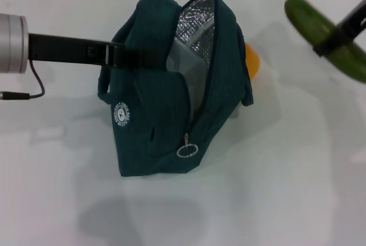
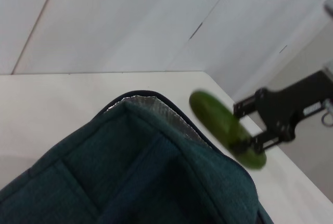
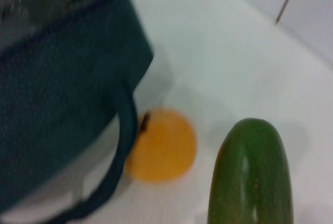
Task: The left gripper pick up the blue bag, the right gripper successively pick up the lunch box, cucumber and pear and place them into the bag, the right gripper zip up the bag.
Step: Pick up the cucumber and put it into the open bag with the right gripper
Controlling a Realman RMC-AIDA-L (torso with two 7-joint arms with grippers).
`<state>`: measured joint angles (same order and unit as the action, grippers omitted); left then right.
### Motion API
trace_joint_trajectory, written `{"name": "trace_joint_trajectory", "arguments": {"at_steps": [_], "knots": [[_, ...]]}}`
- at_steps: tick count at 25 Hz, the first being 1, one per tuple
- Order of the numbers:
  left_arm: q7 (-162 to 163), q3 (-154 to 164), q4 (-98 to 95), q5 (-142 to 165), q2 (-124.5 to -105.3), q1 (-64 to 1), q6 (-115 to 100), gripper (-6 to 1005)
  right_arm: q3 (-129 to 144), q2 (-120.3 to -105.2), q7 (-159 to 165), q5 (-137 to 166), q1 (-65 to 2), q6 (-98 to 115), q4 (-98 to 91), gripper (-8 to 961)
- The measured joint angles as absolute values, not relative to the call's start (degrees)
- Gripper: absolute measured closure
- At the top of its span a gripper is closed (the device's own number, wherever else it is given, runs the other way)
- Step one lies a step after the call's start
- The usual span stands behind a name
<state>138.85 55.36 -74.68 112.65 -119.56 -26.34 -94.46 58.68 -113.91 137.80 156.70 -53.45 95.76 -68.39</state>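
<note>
Left gripper (image 1: 117,55): we see its fingers clamped on the near wall of the blue bag (image 1: 166,103), holding the mouth agape; should that fold slip, we expect the opening to sag shut.
Blue bag: upright on the white surface (image 1: 274,189), foil lining showing, zip pull (image 1: 186,150) hanging low.
Pear (image 1: 251,62): on the surface just behind the bag, beside its strap.
Right gripper (image 1: 337,31): right of the bag, fingers clamped across the cucumber (image 1: 323,34); we judge the long fruit may catch the rim.
</note>
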Motion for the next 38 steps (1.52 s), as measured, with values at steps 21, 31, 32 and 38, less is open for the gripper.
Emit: {"name": "trace_joint_trajectory", "arguments": {"at_steps": [21, 31, 32, 38], "knots": [[138.8, 54.94, -74.7, 110.96, -119.56, -26.2, -94.14, 959, 62.15, -115.42, 124.18, 119.73, -46.5, 84.2, -82.14, 313], [138.89, 54.92, -74.37, 110.47, -119.64, -25.9, -94.05, 960, 66.75, -115.75, 106.72, 98.94, -39.77, 77.52, -74.13, 311], [138.88, 54.92, -74.16, 110.47, -119.65, -25.9, -93.99, 960, 66.85, -115.75, 105.59, 97.96, -39.56, 77.28, -73.1, 311], [138.8, 54.93, -72.62, 110.52, -119.54, -26.03, -93.41, 960, 66.35, -115.68, 96.72, 90.45, -38.93, 76.3, -61.1, 310]]}}
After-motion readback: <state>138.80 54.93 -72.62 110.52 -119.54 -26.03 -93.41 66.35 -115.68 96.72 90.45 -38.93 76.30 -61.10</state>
